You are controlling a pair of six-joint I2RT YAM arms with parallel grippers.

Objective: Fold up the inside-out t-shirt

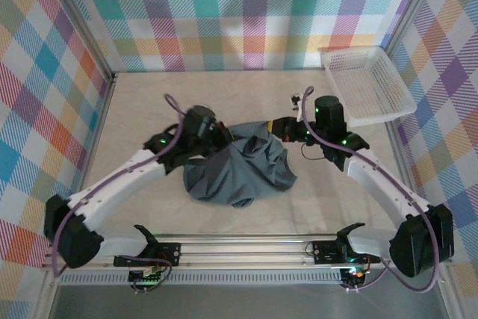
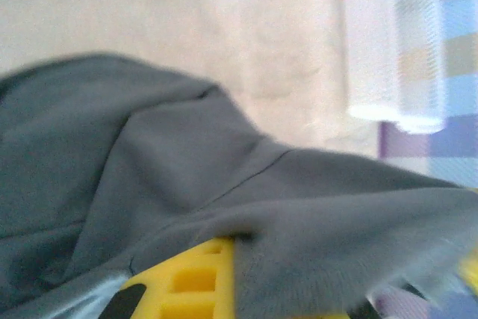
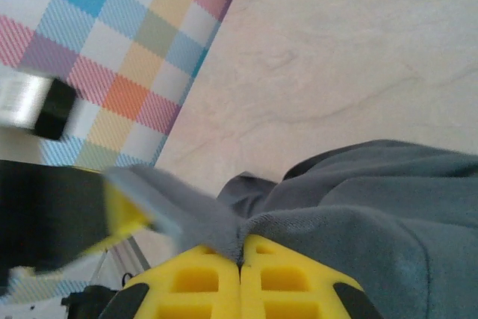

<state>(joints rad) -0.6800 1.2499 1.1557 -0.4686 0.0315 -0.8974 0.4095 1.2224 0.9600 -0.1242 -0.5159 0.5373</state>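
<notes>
Pinching the bunched grey t-shirt (image 1: 239, 173) at mid-table, the left gripper (image 1: 221, 138) and right gripper (image 1: 276, 130) are both closed on its far edge; a white basket (image 1: 366, 84) sits far right.

I work in a robot lab, inside a small test booth. The worktop (image 1: 246, 87) is pale and flat. Walls (image 1: 254, 13) of bright checked cloth stand on three sides, held up by metal posts (image 1: 75, 17). My left arm (image 1: 119, 181) and right arm (image 1: 381, 184) are white and black. They are bolted to a metal rail (image 1: 246, 248) at the near edge. Purple cables (image 1: 169, 101) run along them.
</notes>
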